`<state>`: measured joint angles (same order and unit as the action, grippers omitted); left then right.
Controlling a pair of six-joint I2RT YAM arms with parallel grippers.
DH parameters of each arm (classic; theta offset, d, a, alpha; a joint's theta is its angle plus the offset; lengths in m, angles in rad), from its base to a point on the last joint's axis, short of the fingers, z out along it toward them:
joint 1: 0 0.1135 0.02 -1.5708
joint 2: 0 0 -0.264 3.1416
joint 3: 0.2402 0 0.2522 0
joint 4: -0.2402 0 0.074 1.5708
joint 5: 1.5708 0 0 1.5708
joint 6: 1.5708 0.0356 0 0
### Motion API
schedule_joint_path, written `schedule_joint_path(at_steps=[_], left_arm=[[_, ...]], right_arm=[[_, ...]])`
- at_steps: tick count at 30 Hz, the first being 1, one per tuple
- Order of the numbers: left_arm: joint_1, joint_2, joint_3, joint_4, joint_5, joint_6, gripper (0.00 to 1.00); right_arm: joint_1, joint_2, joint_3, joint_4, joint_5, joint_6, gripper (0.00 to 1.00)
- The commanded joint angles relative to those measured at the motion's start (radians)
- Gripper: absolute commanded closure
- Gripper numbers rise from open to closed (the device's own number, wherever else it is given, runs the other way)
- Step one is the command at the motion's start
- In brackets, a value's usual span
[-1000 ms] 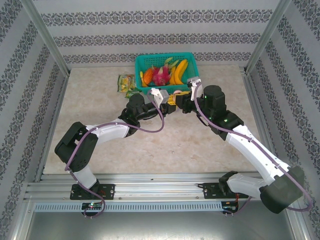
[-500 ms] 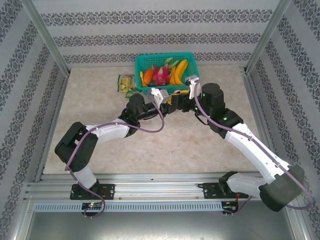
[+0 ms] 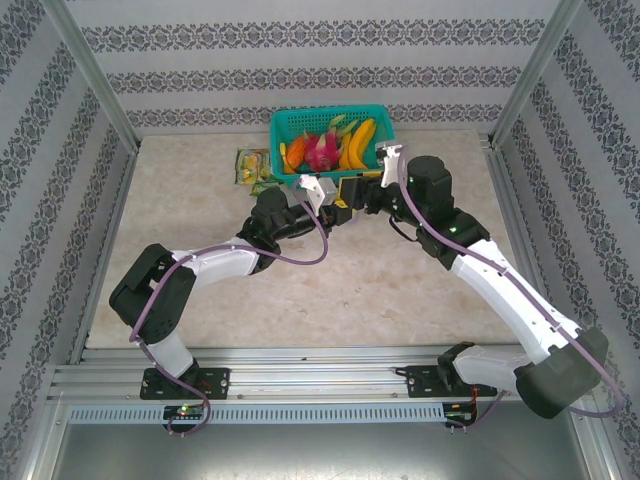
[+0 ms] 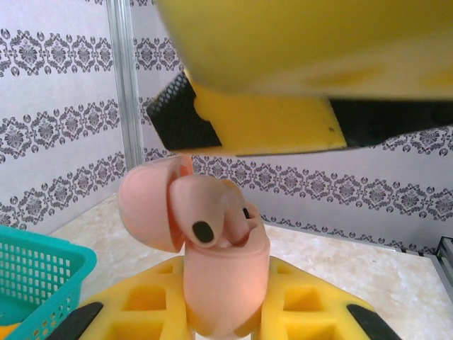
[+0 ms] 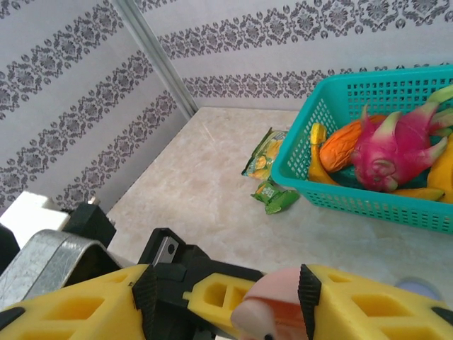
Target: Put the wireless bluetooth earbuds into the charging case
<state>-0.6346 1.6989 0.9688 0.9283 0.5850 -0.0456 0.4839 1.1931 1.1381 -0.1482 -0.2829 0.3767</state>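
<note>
Up by the green basket (image 3: 330, 115) the two arms met nose to nose above the table (image 3: 300, 300). The left gripper (image 3: 337, 206) was clamped tight on the charging case (image 4: 223, 276), a pale pink thing held upright off the surface with its lid (image 4: 145, 205) flipped back to one side. In the open mouth sat a pink earbud (image 4: 202, 216) with a dark spot on its face. I couldn't tell whether it was fully down in its pocket, and behind the case the patterned wall was plain to see. The right gripper (image 3: 368, 192) stood with its jaws apart and nothing between the pads, one yellow finger (image 4: 283, 127) hanging right over the case. To my eye this was the seating step, with the bud in the case's mouth rather than on the table. The next move looked delicate: a gentle push straight down on the bud without knocking the case out of the left claw's pinch, then the lid swung shut.
</note>
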Motion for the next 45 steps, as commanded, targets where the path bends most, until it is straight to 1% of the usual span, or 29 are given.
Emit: schedule_joint_path(at_steps=[1,5,7,10,14,20,31,37,45], left_arm=[[-0.016,-0.013,-0.004,0.081,0.027,-0.004,1.00],[-0.015,-0.013,-0.009,0.080,0.029,-0.002,1.00],[-0.014,-0.013,-0.009,0.070,0.032,0.004,1.00],[-0.014,-0.011,-0.004,0.047,0.041,0.019,1.00],[-0.014,-0.015,0.003,-0.002,0.046,0.055,1.00],[-0.013,-0.010,0.017,-0.051,0.054,0.084,1.00],[-0.011,-0.012,0.015,-0.053,0.050,0.082,1.00],[-0.010,-0.018,0.015,-0.049,0.047,0.082,1.00],[-0.004,-0.017,0.008,-0.034,0.041,0.073,1.00]], right_arm=[[-0.018,-0.035,0.039,0.019,-0.010,0.035,0.41],[-0.029,-0.057,0.048,-0.003,-0.020,0.065,0.42],[-0.039,-0.048,0.070,-0.053,-0.024,0.087,0.44],[-0.045,-0.032,0.099,-0.116,-0.048,0.122,0.52],[-0.043,-0.013,0.115,-0.153,-0.099,0.168,0.62],[-0.023,0.019,0.133,-0.164,-0.144,0.188,0.64],[0.005,0.074,0.144,-0.163,-0.147,0.190,0.64],[0.000,0.062,0.119,-0.176,-0.131,0.188,0.65],[-0.008,0.041,0.082,-0.192,-0.141,0.185,0.66]])
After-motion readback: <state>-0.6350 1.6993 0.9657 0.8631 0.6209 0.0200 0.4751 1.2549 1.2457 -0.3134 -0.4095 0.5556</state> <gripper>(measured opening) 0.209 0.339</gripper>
